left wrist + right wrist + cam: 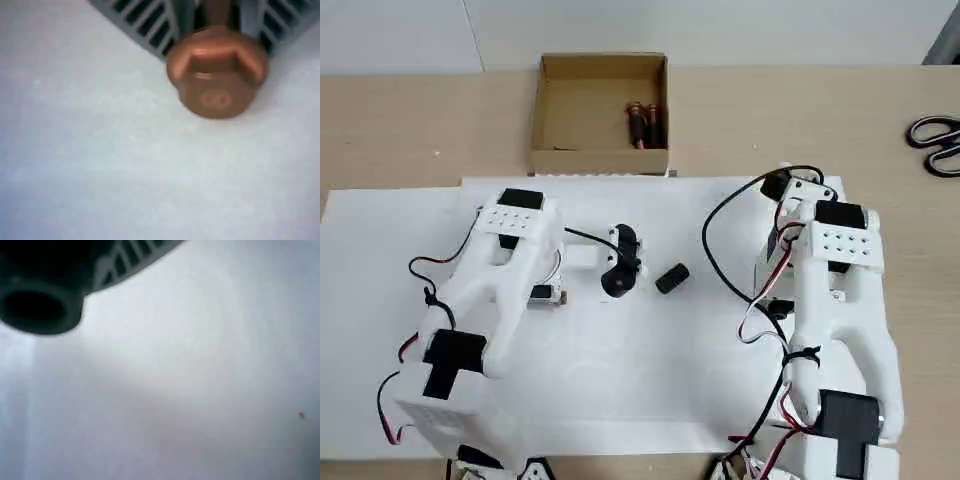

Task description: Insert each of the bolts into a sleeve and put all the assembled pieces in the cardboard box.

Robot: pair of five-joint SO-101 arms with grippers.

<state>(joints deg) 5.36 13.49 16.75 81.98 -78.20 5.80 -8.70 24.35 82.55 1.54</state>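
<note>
A copper bolt (217, 75) hangs head-first just above the white sheet, its shank clamped between the grey ribbed fingers (142, 20) of my left gripper (215, 12), which is shut on it. My right gripper (75, 265) is shut on a black sleeve (40, 307) whose hollow end faces the camera; one ribbed finger (130, 257) shows beside it. Another black sleeve (671, 278) lies loose on the sheet between the arms. The cardboard box (548, 110) stands at the back, with assembled pieces (642, 125) in its right part. In the high view both grippers are hidden under the arms.
A white sheet (650, 370) covers the work area. The left arm's black wrist camera (620, 265) sits just left of the loose sleeve. Scissors (935, 142) lie at the far right on the wooden table.
</note>
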